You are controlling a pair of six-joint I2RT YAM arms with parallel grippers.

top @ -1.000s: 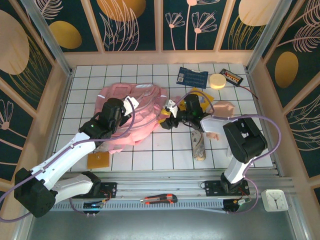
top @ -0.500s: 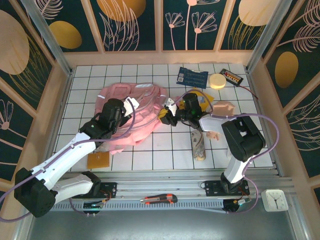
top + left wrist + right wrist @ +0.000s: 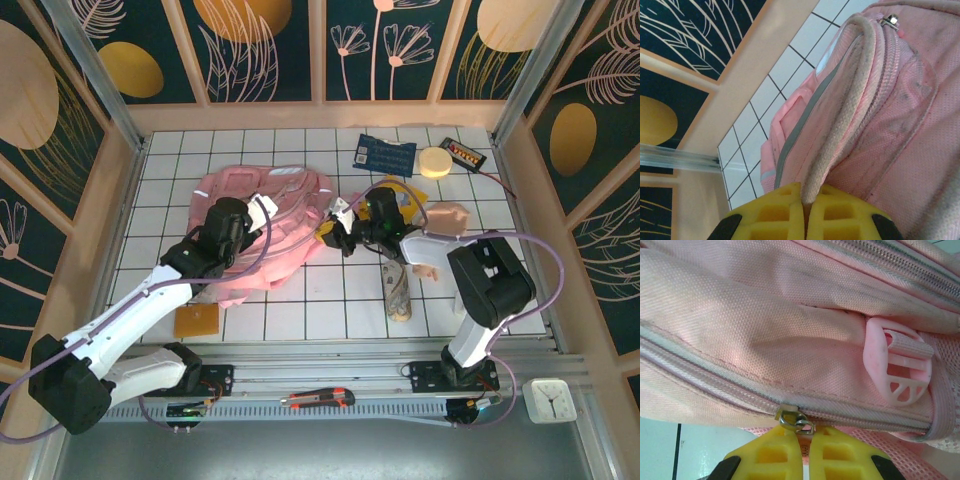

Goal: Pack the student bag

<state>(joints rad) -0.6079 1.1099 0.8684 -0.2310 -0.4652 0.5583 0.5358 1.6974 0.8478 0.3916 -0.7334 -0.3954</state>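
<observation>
Supervisor: Report bag position.
Operator: I see the large soft pink fabric backpack lying on the white tiled desk, left of centre.
Supervisor: Hand status?
Operator: My left hand is clamped on the bag's cream corded edge. My right hand is closed on the metal zipper pull, at the bag's right edge.

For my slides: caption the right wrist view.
Right pincer shut on the zipper pull of the pink student bag, near a plastic buckle.
</observation>
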